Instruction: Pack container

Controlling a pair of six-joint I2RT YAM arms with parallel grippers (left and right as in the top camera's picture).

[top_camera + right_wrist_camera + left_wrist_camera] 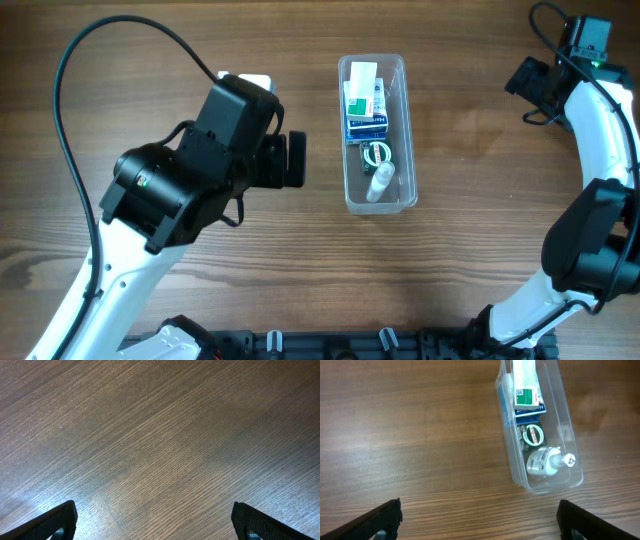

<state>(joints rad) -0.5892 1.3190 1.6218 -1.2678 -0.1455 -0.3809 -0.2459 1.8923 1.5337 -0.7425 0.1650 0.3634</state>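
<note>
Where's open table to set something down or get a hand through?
Widest bare wood: between the container and the right arm. Also free in front of the container, toward the near edge. Tight: the gap between the left fingers and the container, itself nearly full.

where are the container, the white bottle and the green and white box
container point(410, 130), overhead view, on its right wall
white bottle point(542, 461), left wrist view, on the bottle's body
green and white box point(526, 382), left wrist view, on its top face
</note>
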